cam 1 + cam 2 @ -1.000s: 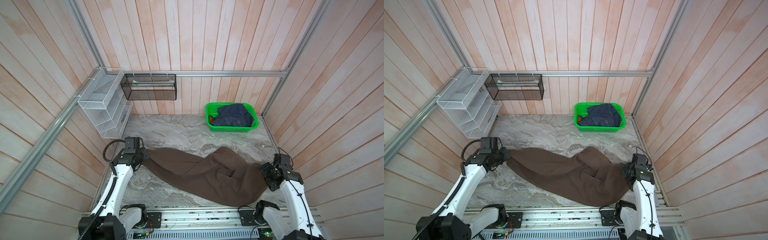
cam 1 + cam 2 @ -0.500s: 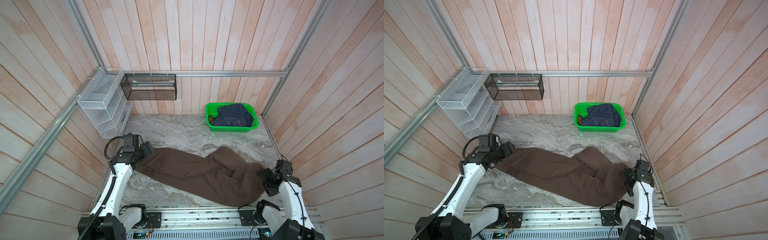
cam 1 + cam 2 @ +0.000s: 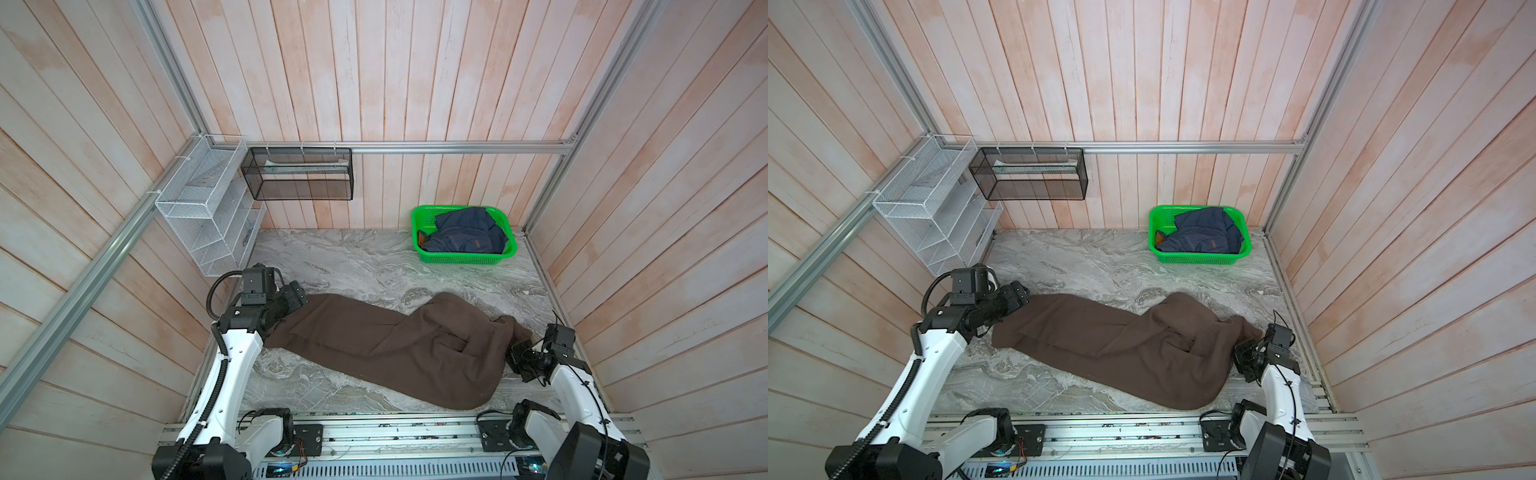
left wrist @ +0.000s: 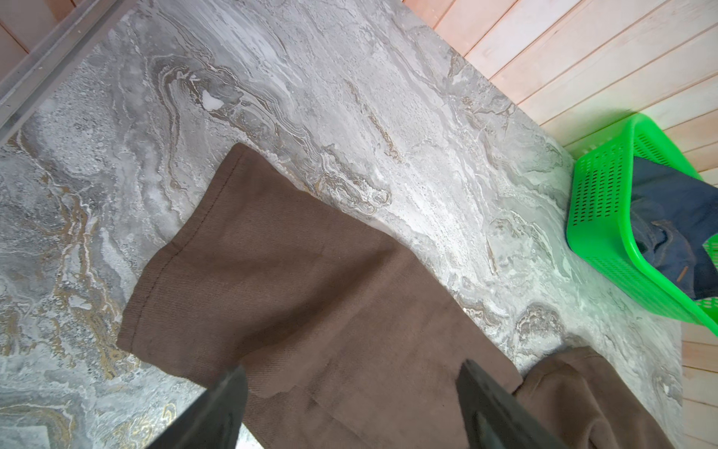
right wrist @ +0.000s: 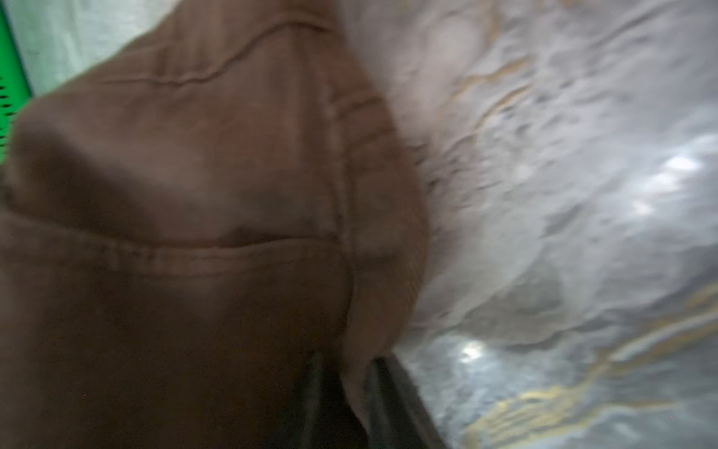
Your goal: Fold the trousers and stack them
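The dark brown trousers [image 3: 395, 345] [image 3: 1121, 345] lie stretched across the marble table, legs to the left and the bunched waist end to the right. My left gripper [image 3: 297, 299] [image 3: 1019, 297] hovers over the leg ends. In the left wrist view the left gripper [image 4: 351, 385] stands open, with the flat hems of the trousers [image 4: 311, 272] beneath it and nothing between its fingers. My right gripper [image 3: 517, 355] [image 3: 1241, 355] sits at the waist end. In the right wrist view, which is blurred, the right gripper [image 5: 349, 373] is shut on a fold of the trousers [image 5: 175, 194].
A green basket [image 3: 461, 259] [image 3: 1198, 259] holding a navy denim garment stands at the back right. A white wire rack [image 3: 208, 216] and a black mesh basket [image 3: 299, 174] hang at the back left. Wooden walls close in on both sides.
My left gripper has opened and let go of the leg end, which now lies flat. My right gripper has moved onto the waist end and shut on the cloth.
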